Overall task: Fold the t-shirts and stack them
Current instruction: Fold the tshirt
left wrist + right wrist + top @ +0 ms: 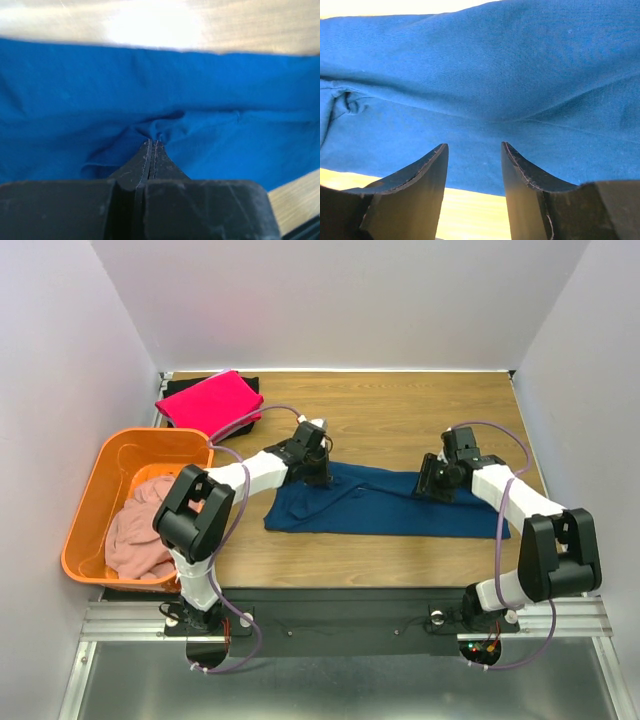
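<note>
The navy blue t-shirt (390, 505) lies as a long folded strip across the middle of the table. My left gripper (318, 476) sits over its left part, well in from the end, shut on a small pinched fold of navy cloth (159, 129), with the jaws pressed together (152, 142). Over the strip's right part, my right gripper (432, 486) is open (473, 146), its fingertips above the cloth, in from the edge. A bright pink t-shirt (208, 400) lies folded on a black one (252, 386) at the back left. A pale dusty-pink t-shirt (140, 530) is bunched in the basket.
The orange plastic basket (150, 442) stands at the left edge of the table, close to the left arm's elbow. White walls close in the table on three sides. A metal rail runs along the near edge, where both arm bases are bolted.
</note>
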Action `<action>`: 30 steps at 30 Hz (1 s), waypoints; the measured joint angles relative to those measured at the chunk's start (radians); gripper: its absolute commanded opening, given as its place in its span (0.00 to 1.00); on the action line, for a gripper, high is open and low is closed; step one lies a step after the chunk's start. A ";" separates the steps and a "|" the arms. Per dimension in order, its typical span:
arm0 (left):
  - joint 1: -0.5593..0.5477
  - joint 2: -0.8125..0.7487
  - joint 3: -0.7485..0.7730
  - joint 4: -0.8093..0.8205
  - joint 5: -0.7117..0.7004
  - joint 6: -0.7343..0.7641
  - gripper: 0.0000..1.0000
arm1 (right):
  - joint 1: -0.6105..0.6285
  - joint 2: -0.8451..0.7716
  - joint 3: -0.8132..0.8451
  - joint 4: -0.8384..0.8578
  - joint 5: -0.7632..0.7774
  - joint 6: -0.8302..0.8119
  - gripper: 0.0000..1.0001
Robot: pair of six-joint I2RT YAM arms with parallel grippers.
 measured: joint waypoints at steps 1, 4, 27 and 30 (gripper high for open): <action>-0.009 -0.007 -0.009 -0.003 0.000 -0.006 0.00 | 0.000 -0.004 0.000 -0.001 0.000 0.001 0.52; -0.038 -0.042 -0.040 -0.005 -0.002 -0.030 0.00 | 0.000 -0.023 -0.001 -0.006 0.001 0.005 0.52; -0.422 -0.235 -0.220 0.000 -0.119 -0.312 0.63 | 0.000 -0.140 -0.059 -0.044 0.001 0.003 0.53; -0.467 -0.235 -0.220 -0.017 -0.134 -0.346 0.78 | 0.000 -0.151 -0.059 -0.048 0.003 0.003 0.53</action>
